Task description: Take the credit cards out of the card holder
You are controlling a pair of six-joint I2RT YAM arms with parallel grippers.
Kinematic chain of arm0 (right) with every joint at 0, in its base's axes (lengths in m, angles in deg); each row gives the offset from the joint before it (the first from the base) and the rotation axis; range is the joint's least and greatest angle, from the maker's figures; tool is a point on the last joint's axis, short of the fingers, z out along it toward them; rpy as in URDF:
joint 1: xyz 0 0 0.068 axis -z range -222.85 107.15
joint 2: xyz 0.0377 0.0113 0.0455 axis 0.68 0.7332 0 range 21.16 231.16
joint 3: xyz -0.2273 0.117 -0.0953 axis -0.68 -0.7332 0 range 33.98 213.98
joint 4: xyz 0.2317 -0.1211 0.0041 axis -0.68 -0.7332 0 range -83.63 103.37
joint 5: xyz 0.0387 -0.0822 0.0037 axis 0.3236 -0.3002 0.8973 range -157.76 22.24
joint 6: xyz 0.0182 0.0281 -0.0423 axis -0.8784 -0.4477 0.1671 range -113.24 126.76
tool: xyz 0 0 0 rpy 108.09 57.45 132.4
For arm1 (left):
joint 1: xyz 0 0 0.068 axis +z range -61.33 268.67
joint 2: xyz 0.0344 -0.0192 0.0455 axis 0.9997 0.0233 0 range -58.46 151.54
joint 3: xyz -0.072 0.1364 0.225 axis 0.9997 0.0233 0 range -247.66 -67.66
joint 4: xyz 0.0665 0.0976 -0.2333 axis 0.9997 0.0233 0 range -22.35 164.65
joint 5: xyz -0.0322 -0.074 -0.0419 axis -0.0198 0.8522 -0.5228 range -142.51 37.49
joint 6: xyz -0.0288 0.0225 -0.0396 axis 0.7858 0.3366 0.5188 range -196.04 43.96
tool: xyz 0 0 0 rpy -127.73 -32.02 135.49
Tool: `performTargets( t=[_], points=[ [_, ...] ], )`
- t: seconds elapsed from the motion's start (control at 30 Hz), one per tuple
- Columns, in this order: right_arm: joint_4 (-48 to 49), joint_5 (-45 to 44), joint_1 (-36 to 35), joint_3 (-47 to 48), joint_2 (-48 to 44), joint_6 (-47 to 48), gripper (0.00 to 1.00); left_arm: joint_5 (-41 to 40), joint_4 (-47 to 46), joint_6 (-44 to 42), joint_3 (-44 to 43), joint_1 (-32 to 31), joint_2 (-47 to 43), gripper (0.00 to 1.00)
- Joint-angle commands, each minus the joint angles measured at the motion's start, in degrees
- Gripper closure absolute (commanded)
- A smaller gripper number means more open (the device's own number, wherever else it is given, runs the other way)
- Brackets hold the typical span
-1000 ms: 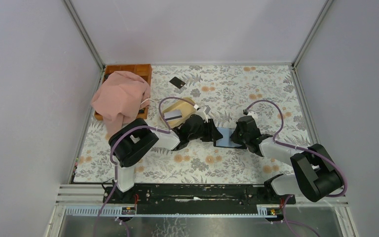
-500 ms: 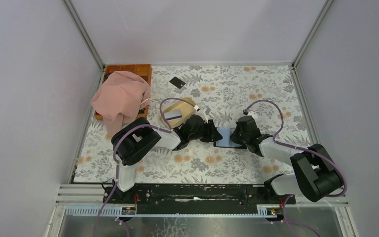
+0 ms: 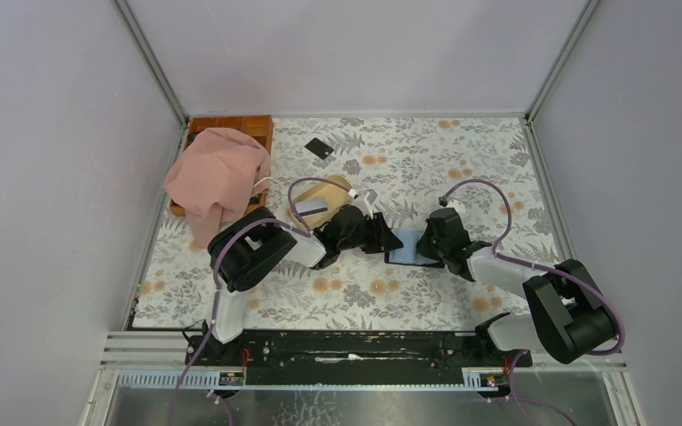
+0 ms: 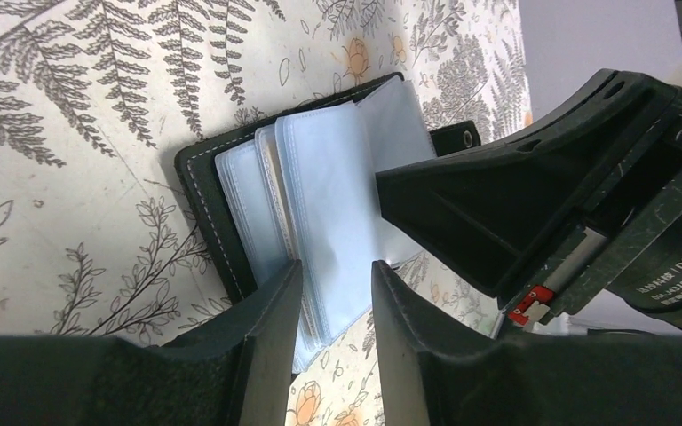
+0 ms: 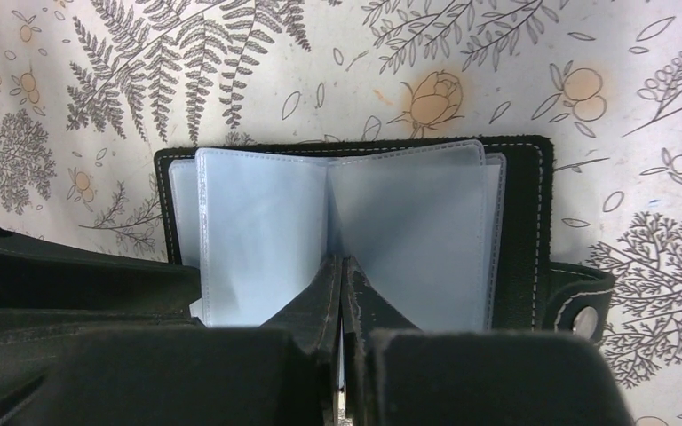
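The card holder (image 3: pixel 403 248) lies open on the floral mat, black with blue-grey clear sleeves (image 5: pixel 266 231). My right gripper (image 5: pixel 342 262) is shut, its tips resting at the fold between the sleeves. My left gripper (image 4: pixel 337 266) is open at the holder's (image 4: pixel 200 195) left side, a finger on either side of the sleeves' loose edge and none gripped. The right gripper's finger (image 4: pixel 462 204) lies over the sleeves. One black credit card (image 3: pixel 319 148) lies on the mat at the back. No card shows in the sleeves.
A beige oval dish (image 3: pixel 337 188) behind the left gripper holds a light card with a dark stripe (image 3: pixel 311 210). A pink cloth (image 3: pixel 218 173) covers a wooden tray (image 3: pixel 253 124) at the back left. Grey walls enclose the mat.
The left arm's elbow has shifted a little to the right. Both grippers and the holder have stayed almost where they were.
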Motion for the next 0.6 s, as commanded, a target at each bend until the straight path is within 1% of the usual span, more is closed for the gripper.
performTargets(
  t=[0.0, 0.23, 0.43, 0.57],
  points=[
    [-2.4, 1.3, 0.0, -1.6, 1.0, 0.3, 1.00, 7.9, -12.3, 5.9, -1.6, -1.8, 3.7, 0.59],
    [-2.3, 1.4, 0.0, -1.8, 0.5, 0.3, 1.00, 10.8, -21.1, 10.5, -1.0, -2.2, 5.5, 0.59],
    [-2.2, 1.7, 0.0, -1.9, 0.3, 0.3, 1.00, 12.9, -28.3, 14.9, -1.7, -2.3, 8.8, 0.59],
    [-2.2, 1.9, -0.1, -1.9, 0.5, 0.4, 1.00, 13.0, -30.3, 16.1, -2.1, -2.3, 9.9, 0.60]
  ],
)
